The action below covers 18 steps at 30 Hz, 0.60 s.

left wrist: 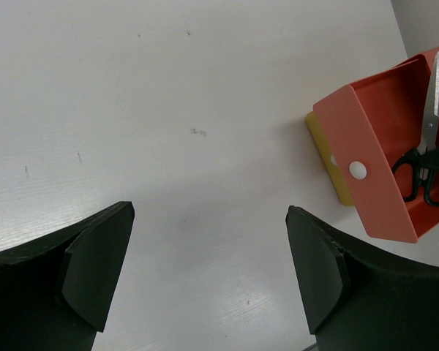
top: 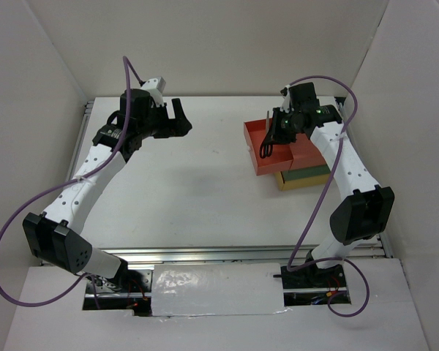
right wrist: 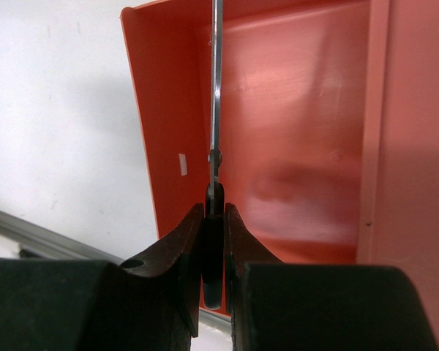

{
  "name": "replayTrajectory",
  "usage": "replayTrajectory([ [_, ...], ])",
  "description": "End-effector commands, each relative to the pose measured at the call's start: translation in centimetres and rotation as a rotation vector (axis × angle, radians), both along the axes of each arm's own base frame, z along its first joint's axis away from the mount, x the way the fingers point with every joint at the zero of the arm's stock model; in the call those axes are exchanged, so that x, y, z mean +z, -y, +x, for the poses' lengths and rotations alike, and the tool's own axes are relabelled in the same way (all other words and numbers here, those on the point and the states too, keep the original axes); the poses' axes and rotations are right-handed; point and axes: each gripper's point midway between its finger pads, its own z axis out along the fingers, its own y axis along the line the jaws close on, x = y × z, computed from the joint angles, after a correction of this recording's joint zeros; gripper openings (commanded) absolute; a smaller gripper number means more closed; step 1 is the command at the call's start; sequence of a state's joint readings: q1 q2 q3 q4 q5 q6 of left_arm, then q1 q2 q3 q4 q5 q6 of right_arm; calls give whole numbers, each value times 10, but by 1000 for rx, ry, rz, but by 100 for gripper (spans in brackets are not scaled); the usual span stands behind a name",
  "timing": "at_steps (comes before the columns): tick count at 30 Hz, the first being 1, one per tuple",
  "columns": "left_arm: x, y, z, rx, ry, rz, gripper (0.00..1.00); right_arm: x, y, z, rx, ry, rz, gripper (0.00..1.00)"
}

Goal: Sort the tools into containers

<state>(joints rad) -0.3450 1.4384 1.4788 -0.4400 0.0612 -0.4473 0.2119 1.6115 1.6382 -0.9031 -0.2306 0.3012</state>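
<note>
**The scissors (right wrist: 216, 95) are held at the red-orange box (right wrist: 300, 110)**

The black handles are pinched tight by the right claw (right wrist: 214, 223), and the blades are pointed up over the open box, the top one of the stack. The left claw (left wrist: 208, 241) is spread wide over the white table (left wrist: 168, 88), well apart from the boxes.

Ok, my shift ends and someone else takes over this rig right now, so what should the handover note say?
Left claw: open, empty, over the white table.
Right claw: shut on the small black-handled scissors, blades pointing up over the red-orange top drawer-box, which sits offset from the dark green middle box and yellow bottom box.
Done: scissors brought to the red-orange box, not yet released; nothing else shows inside it.
Left: release the scissors. No other tools appear in any view, so locate them first.
</note>
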Motion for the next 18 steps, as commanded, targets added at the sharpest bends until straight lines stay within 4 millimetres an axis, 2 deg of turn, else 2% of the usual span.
replayTrajectory([
  [1,14,5,5,-36,35,-55,99,8,-4,3,-6,-17,75,2],
  [9,3,2,14,-18,-3,-85,99,3,2,-3,-44,-54,103,6],
  [18,6,3,19,-18,6,-90,99,2,-2,-12,-47,-80,145,12],
])
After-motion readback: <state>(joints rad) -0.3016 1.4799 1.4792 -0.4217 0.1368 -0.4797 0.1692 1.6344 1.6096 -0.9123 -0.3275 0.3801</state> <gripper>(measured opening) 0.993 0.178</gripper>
